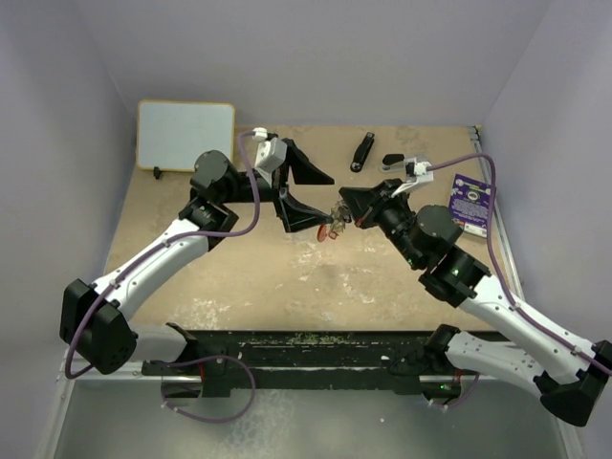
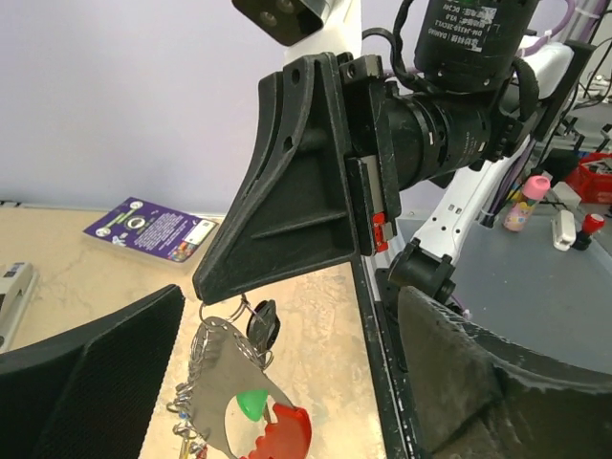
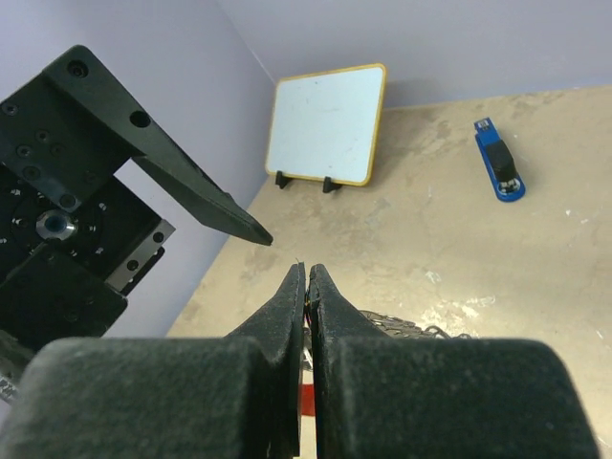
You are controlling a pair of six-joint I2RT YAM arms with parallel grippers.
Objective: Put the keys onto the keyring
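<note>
Keyring [image 2: 222, 375] hangs over the middle of the surface, pinched at its top in my right jaws, closed tight, I think so the bunch dangles free for threading. My left jaws stand wide apart on either side of it, gripping nothing. Its red fob [image 2: 287, 432] is cut off below, and what already hangs there is hard to sort out.

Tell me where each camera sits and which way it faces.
Top: above, behind the bases, looking down on the table; both arms, left pincer and right pincer show.
Left wrist: faces the right pincer dangling the keyring; own open fingers frame it.
Right wrist: faces the whiteboard and left pincer; own shut fingers below.
Top and right wrist share the whiteboard.
</note>
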